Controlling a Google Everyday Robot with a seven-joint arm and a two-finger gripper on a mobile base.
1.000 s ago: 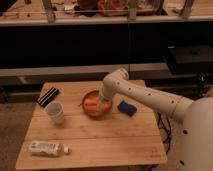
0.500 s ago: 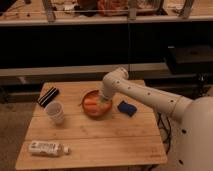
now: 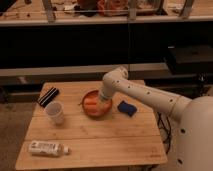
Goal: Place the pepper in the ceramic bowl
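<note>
Pepper (image 3: pixel 90 103) nestled in ceramic bowl (image 3: pixel 95 115) beneath gripper (image 3: pixel 103 99), grip impossible to tell, blue sponge (image 3: pixel 127 108) parked close beside, white cup (image 3: pixel 55 112) farther off

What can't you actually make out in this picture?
Camera view:
The gripper, low over the ceramic bowl, hides its right inner wall.
Whether the pepper rests on the bowl's bottom: too small.
The bottle label's print: blurred.
The robot's body: cut off by the right edge.

Hand (image 3: pixel 104 98) over ceramic bowl (image 3: pixel 95 116) w/ pepper (image 3: pixel 90 103) inside.
</note>
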